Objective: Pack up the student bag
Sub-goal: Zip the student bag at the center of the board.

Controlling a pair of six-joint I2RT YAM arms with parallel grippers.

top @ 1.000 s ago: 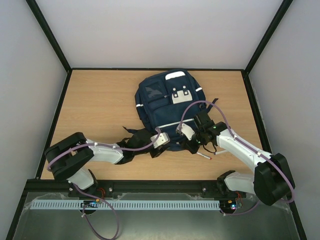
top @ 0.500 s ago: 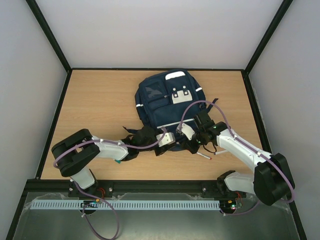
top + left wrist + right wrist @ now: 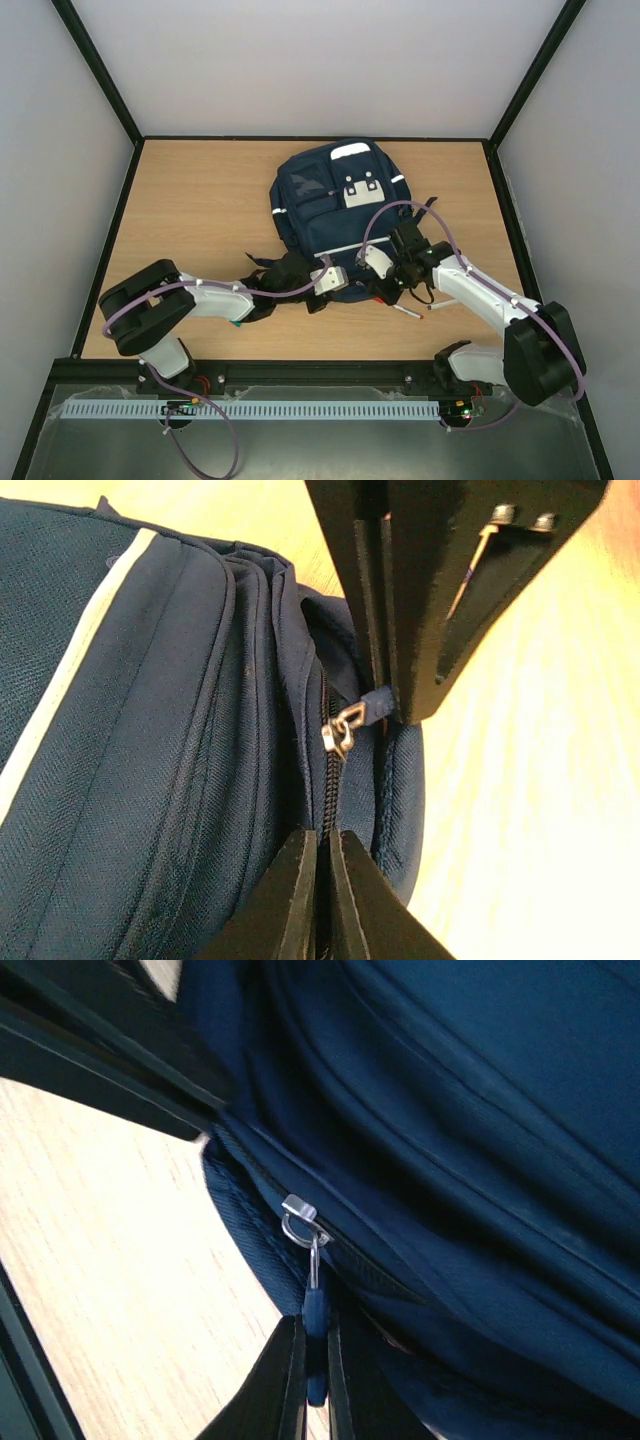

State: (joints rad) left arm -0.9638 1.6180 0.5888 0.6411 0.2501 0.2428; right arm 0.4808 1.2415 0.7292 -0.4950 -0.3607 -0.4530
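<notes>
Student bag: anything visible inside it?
Nothing inside shows. Fabric of the student bag covers any contents; by the zipper slider only navy folds appear.

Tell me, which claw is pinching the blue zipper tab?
The right gripper: its fingertips are shut on the blue pull tab of the student bag. The left gripper pinches the bag's zipper seam instead, no tab.

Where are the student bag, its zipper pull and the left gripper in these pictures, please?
student bag (image 3: 325, 228), top external view, on its navy front panel.
zipper pull (image 3: 316, 1305), right wrist view, on the blue tab between the closed fingers.
left gripper (image 3: 324, 842), left wrist view, midway between its closed fingertips.
</notes>
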